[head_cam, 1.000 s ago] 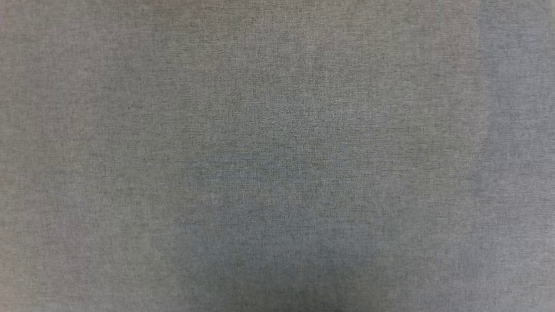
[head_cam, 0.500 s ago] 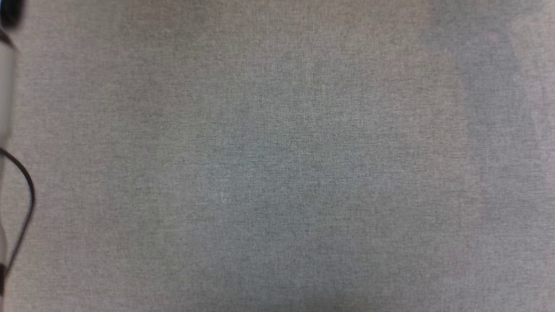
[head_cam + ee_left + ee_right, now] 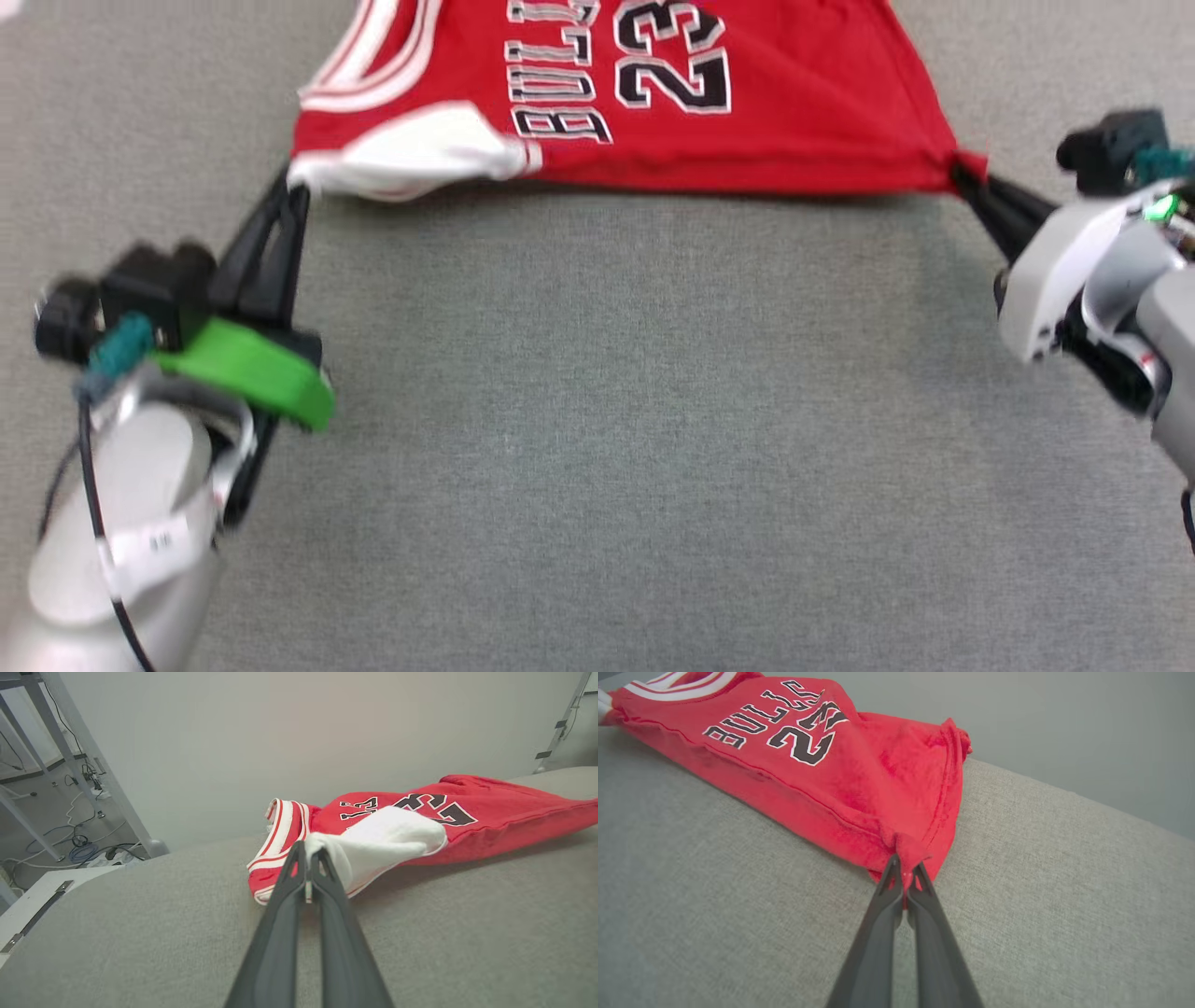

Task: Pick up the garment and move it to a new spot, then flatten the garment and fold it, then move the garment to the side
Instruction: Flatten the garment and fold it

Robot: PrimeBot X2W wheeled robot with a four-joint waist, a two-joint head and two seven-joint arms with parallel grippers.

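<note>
Red jersey [image 3: 747, 140] lies at the top of my head view, where 1 second ago I saw bare grey cloth [image 3: 607, 420]; the camera likely swung; left gripper [image 3: 297, 191] pinches the white sleeve [image 3: 420, 154], right gripper [image 3: 962, 173] a hem corner [image 3: 906, 851], both clamped tight; jersey stretched between them; flattening seems underway.

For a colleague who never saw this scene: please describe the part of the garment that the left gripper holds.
Over the grey cloth surface, a red garment stretches between the left gripper and the right gripper. The left one pinches a short sleeve. It alone is plain white; all around it is red, striped or lettered.
</note>
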